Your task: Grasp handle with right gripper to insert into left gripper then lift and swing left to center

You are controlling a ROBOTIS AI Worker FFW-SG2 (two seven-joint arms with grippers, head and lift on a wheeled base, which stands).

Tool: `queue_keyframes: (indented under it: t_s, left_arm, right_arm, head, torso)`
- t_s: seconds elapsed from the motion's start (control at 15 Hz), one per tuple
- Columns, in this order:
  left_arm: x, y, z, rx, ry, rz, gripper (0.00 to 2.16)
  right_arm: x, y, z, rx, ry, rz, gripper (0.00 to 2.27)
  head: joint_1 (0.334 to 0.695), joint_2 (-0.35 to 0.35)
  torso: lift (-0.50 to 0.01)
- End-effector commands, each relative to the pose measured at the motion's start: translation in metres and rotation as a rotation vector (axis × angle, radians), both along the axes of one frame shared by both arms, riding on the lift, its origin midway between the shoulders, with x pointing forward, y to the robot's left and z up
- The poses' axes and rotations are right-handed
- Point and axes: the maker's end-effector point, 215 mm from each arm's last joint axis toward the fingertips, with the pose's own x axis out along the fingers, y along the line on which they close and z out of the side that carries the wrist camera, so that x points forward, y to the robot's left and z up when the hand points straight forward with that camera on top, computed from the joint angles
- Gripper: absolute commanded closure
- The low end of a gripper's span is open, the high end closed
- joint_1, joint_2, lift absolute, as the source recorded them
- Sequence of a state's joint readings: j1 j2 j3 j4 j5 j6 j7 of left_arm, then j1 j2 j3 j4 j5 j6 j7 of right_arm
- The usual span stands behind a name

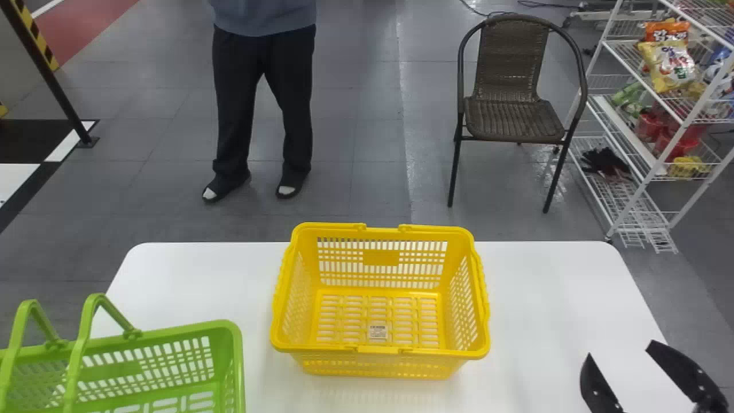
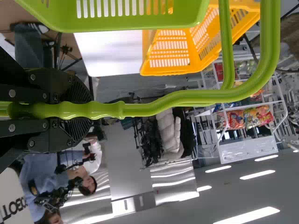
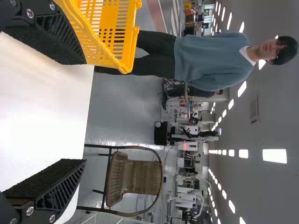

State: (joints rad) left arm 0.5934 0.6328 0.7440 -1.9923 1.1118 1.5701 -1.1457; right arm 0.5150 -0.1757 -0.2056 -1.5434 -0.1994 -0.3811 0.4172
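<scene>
The green basket (image 1: 230, 338) is set to the left of the yellow basket (image 1: 332, 229) and nearer the robot, its left and near parts cut off by the head view's edges. By the left gripper (image 2: 86, 110), its handle (image 2: 163, 103) is pinched between two ribbed fingers, by which part of the grip is hidden. A second handle (image 2: 227, 46) is seen beyond the first; whether it too is held cannot be told. The right gripper (image 1: 620, 350) is held to the right of the yellow basket, nearer the robot and well apart from it, above the table (image 1: 550, 298), with its body cut off at the bottom edge. It is pointed forward, its fingers spread with nothing between them. The print on the yellow basket's label (image 1: 378, 332) is too small to be made out.
</scene>
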Motion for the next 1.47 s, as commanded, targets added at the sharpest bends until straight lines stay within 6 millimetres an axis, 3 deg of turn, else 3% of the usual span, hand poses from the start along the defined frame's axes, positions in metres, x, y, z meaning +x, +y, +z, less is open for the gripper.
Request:
queue_keyframes:
  t_s: [0.0, 0.33, 0.87, 1.13, 1.4]
  left_arm:
    - [-0.025, -0.023, 0.003, -0.026, 0.006, -0.028, 2.14]
    - [-0.052, -0.074, 0.007, -0.116, 0.004, -0.054, 2.14]
    - [-0.042, -0.189, 0.013, -0.28, -0.053, -0.182, 2.14]
    - [-0.045, -0.242, 0.008, -0.313, -0.043, -0.266, 2.14]
    - [-0.044, -0.273, 0.003, -0.334, -0.025, -0.327, 2.14]
  right_arm:
    - [0.002, 0.0, -0.001, 0.002, -0.001, -0.001, 0.06]
    - [0.004, 0.001, -0.002, 0.003, 0.001, 0.0, 0.06]
    - [0.003, -0.001, -0.003, 0.003, 0.003, -0.004, 0.06]
    - [0.002, -0.002, -0.004, 0.002, 0.004, -0.006, 0.06]
    - [0.001, -0.005, -0.003, -0.001, 0.004, -0.01, 0.06]
  head:
    - [0.695, -0.024]
    - [0.695, -0.122]
    - [0.695, -0.35]
    - [0.695, -0.35]
    - [0.695, -0.35]
  torso:
    - [0.0]
    - [0.0]
    - [0.0]
    - [0.0]
    - [0.0]
